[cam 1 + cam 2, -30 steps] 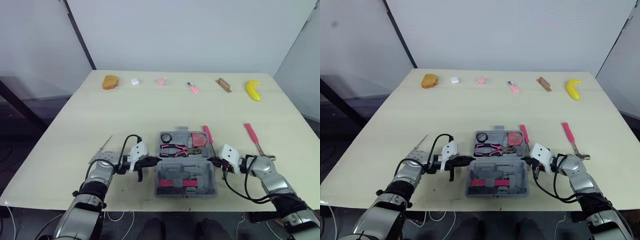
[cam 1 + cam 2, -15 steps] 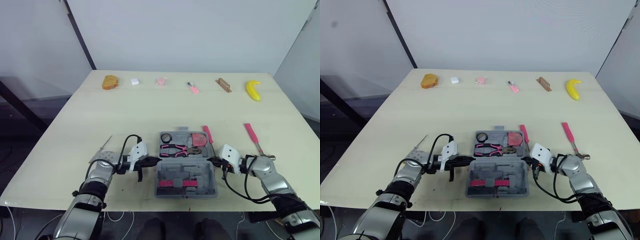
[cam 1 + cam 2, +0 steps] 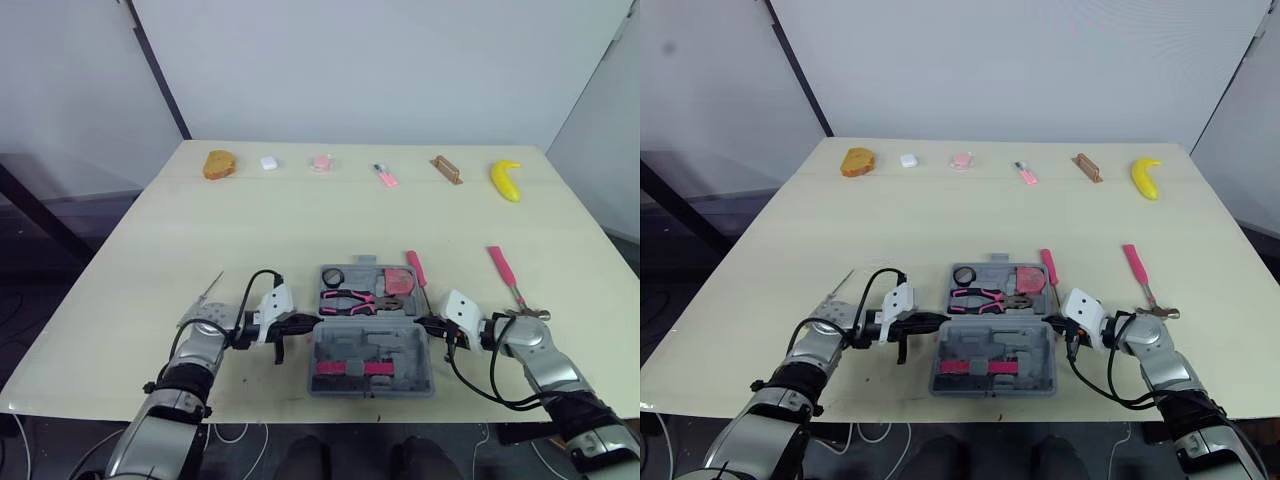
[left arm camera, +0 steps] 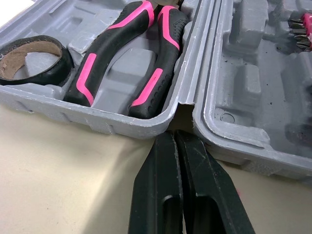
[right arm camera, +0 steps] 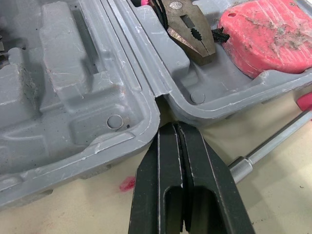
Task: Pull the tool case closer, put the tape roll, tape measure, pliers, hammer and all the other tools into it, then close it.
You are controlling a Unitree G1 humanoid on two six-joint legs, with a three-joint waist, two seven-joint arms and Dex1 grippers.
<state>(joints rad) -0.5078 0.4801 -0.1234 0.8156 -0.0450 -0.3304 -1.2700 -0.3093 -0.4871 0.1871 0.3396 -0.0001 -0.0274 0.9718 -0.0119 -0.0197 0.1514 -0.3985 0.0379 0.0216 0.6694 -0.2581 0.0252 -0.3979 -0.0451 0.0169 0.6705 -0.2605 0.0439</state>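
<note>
Found tool case (image 3: 405, 350) lying open and flat near the front edge of the table (image 3: 300, 220), with its hinge line set left to right. Noted left gripper (image 3: 305, 322) and right gripper (image 3: 425, 322) at opposite ends of that hinge, fingers of each pressed together, tips set into the notch between the two halves (wedged there, pinching nothing).

Compared against a second ago: detected only a slight creep of the case toward the near edge, with both grippers keeping their places at the hinge. Judged the pull-closer step about finished.

Counted tape roll (image 3: 332, 275), pliers (image 3: 355, 298) and pink tape measure (image 3: 400, 278) seated in the far half. Spotted hammer (image 3: 505, 272) out on the table beyond the right gripper, and screwdriver (image 3: 414, 268) just beside the case's right wall. Expected loading of those two next, closing after.
</note>
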